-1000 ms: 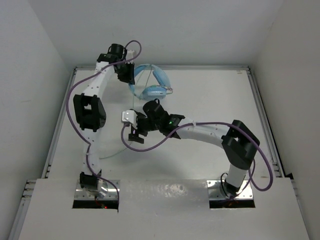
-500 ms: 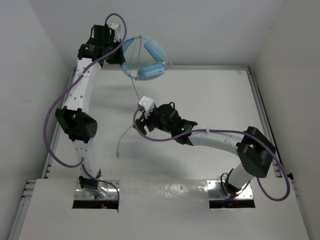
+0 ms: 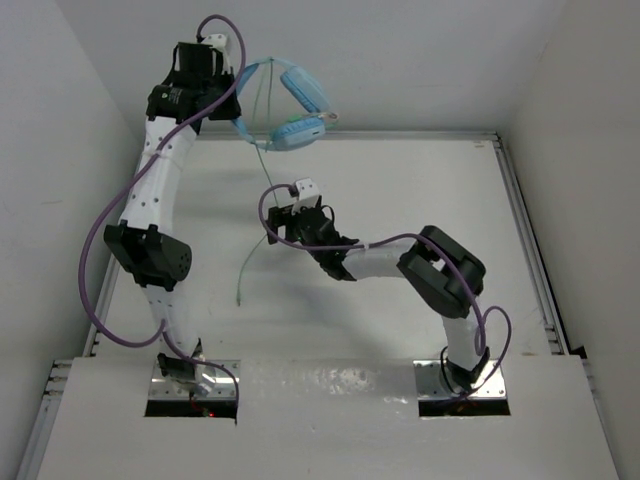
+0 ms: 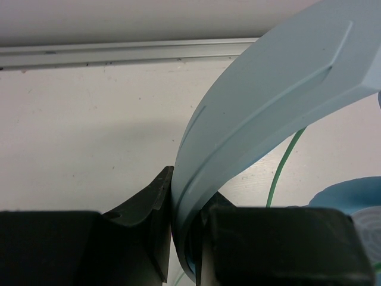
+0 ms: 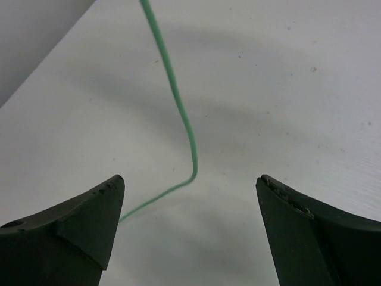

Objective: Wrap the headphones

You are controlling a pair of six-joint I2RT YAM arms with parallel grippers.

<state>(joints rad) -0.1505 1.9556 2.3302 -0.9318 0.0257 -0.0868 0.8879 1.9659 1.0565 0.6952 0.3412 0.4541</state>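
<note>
The light blue headphones (image 3: 295, 110) hang in the air at the back of the table, held up by my left gripper (image 3: 240, 95), which is shut on the headband (image 4: 262, 113). The thin pale green cable (image 3: 262, 190) hangs down from them to the table and trails to the front left. My right gripper (image 3: 275, 228) is open and empty just above the table, right beside the cable. In the right wrist view the cable (image 5: 181, 119) lies between the spread fingers (image 5: 77, 220).
Thick purple robot cables (image 3: 95, 260) loop beside both arms. A raised metal rail (image 3: 525, 230) borders the table on the right and back. White walls enclose the table on three sides.
My left arm has lifted the headphones higher toward the back wall. My right gripper has moved back toward the hanging cable, its elbow folding in.
</note>
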